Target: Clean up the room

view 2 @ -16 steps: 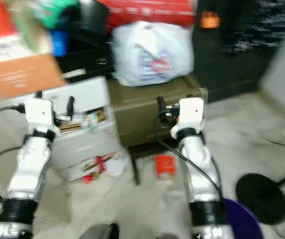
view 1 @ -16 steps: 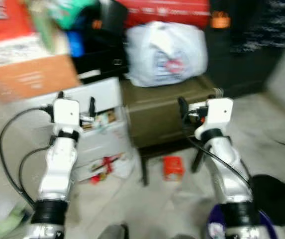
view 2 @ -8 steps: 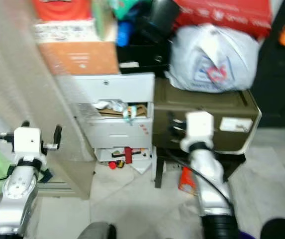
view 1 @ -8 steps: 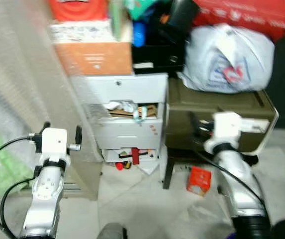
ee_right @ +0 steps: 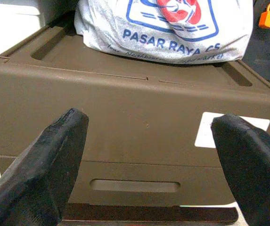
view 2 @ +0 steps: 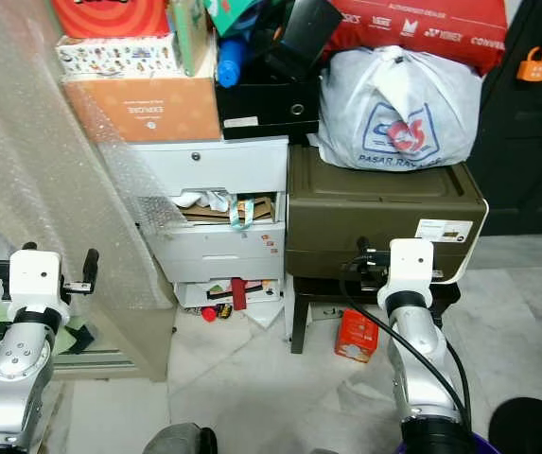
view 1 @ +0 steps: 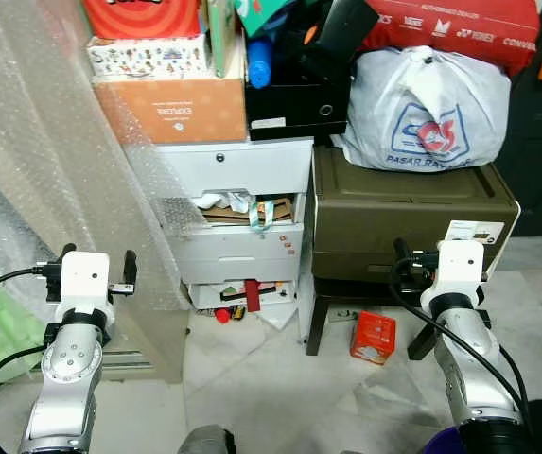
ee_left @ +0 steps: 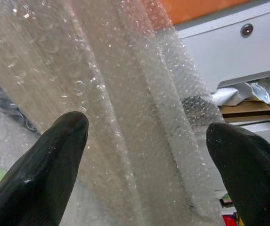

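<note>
Head view: both arms raised, forward-pointing.

Red box (view 2: 356,337) on floor beside brown bin (view 2: 381,224) — white bag (view 2: 400,110) atop.

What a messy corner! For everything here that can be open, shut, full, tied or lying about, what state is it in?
Left tool: open, holding nothing.
Right tool: open, holding nothing.
White drawer unit: middle drawer open, stuffed with paper; bottom drawer open too.
Brown drawer box: drawer shut.
White plastic bag: full, tied, resting on the brown box.
Red carton: lying on the floor.
Bubble wrap: draped, hanging.
</note>
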